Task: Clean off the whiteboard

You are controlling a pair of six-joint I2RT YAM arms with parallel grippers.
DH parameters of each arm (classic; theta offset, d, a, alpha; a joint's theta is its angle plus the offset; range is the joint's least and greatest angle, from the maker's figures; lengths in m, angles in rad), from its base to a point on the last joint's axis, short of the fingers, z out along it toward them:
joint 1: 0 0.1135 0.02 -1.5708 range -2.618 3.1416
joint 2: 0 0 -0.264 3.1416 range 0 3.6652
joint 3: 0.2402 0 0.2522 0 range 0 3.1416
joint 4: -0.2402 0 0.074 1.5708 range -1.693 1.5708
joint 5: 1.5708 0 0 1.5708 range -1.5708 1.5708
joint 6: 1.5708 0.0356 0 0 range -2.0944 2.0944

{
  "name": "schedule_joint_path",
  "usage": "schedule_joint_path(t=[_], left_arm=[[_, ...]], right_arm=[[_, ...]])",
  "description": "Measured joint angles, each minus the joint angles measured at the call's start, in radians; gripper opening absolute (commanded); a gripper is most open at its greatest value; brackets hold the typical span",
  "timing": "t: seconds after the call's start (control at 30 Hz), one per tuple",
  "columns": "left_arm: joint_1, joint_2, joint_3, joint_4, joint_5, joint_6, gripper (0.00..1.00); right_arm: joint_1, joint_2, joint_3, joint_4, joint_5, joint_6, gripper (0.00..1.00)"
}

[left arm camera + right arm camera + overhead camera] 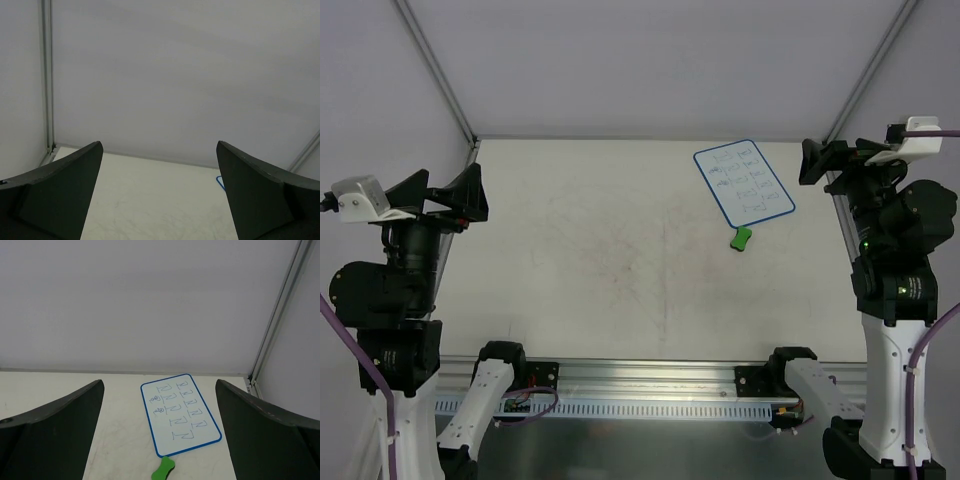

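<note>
Left fingers (60, 195): spread wide, gripping nothing, raised at the left edge of the tabletop (570, 260).
Right fingers (270, 440): parted and empty, raised at the right edge.
Whiteboard (743, 181): flat on the tabletop, far right, blue-rimmed, rows of handwritten marks across its face.
Eraser (740, 239): green, just beside the board's near edge.

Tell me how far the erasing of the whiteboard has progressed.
Nothing looks done: the whiteboard still shows rows of blue marks. Nothing is in hand: the left tool and right tool are open and empty, away from the board. Left to do: take the green eraser lying beside the board and wipe everything.
</note>
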Motion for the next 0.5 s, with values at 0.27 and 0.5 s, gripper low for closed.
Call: schedule_joint_path(t=[0.27,0.5], left_arm=[[0.000,0.039,-0.044,0.006,0.002,-0.032,0.99],[0.000,0.129,-0.162,0.019,0.047,-0.119,0.99]], right_arm=[[0.000,0.066,-0.013,0.012,-0.010,0.021,0.99],[0.000,0.288,-0.013,0.037,-0.037,0.104,0.99]])
